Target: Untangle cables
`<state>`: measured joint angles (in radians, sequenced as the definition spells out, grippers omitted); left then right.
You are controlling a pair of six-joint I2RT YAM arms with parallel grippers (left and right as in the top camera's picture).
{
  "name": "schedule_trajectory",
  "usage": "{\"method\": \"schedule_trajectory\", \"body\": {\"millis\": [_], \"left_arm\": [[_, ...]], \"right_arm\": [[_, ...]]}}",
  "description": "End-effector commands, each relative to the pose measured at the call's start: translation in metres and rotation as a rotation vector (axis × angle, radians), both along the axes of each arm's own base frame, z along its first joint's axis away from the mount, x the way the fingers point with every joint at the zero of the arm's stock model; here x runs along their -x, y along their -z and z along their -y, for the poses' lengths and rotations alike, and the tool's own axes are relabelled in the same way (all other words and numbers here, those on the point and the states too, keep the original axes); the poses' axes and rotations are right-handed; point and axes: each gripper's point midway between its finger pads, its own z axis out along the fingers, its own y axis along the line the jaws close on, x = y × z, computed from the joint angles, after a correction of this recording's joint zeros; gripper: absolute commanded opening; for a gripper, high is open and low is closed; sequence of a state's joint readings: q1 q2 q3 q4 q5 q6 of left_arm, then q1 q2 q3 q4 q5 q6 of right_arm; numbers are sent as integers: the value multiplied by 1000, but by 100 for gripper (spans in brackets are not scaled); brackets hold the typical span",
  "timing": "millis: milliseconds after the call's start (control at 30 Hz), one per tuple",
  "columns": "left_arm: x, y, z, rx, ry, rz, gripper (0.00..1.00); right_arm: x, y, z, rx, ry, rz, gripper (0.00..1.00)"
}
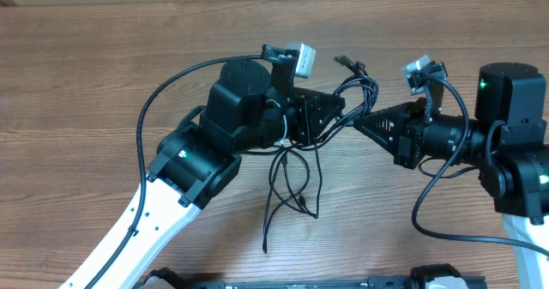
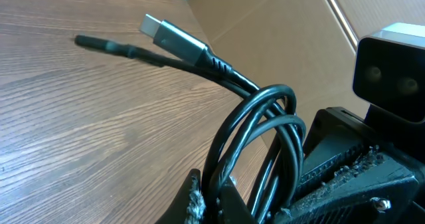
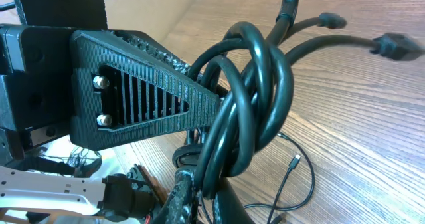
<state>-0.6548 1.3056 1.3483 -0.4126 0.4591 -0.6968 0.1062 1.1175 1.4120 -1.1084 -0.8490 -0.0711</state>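
The cables [image 1: 361, 87] are a tangle of thin black cords held up between my two grippers near the table's middle. Loose strands [image 1: 292, 182] hang down and curve on the wood. Plug ends [image 1: 346, 63] stick out toward the back. My left gripper [image 1: 340, 109] is shut on looped strands [image 2: 255, 127], seen in the left wrist view with a silver-tipped plug [image 2: 159, 30] beyond it. My right gripper [image 1: 358, 122] is shut on the same knot [image 3: 249, 98], tip to tip with the left. A small plug [image 3: 295, 161] lies on the table below.
The wooden table [image 1: 103, 57] stretches to the left and back. A cardboard wall [image 2: 279, 31] stands at the back edge. Thick black arm wires [image 1: 163, 92] arc over the left arm and hang by the right arm [image 1: 429, 203].
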Motion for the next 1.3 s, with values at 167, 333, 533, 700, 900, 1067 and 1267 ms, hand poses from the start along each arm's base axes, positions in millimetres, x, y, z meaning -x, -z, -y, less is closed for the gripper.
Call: {"method": "schedule_trajectory", "body": {"millis": [167,333,533,700,900,1067,1267], "left_arm": [[0,-5,0,20,-22,-23,4],[-12,-4,-6,54,-135,-112,4],[-17,-5,-9,131,-224,-244,4],[-22,-4,-13,141,-270,-262,4],[-27,-3,-17,108,-273,-203,4],[-27,3,-20,53,-258,-158,4],[-25,4,-19,34,-237,-134,4]], "right_arm": [[1,-3,-2,0,-13,5,4],[10,-2,-5,-6,-65,11,4],[46,-33,-26,-153,-362,208,4],[53,-31,-27,-154,-393,225,4],[47,-20,-23,-98,-343,182,22],[14,9,-1,38,-51,-26,100],[-13,23,24,90,225,-149,100]]}}
